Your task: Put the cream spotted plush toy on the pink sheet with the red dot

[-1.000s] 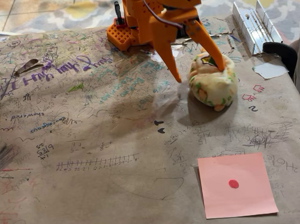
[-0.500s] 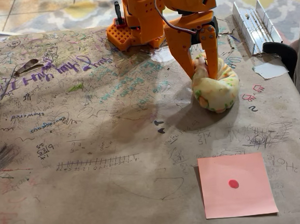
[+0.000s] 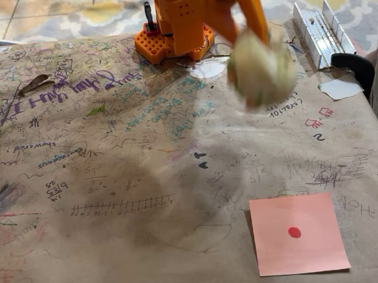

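Motion-blurred plush toy (image 3: 260,67), soft shadows

**One fixed camera, facing the arm's base**

The fixed view stands at the table's (image 3: 114,187) near edge, opposite the orange base (image 3: 174,34), raised and tilted down. It faces the base across the scribbled tabletop, with tiled floor and rug beyond it. The pink sheet (image 3: 298,233) lies nearest the lens, well in front of the base; the base sits at the frame's top.
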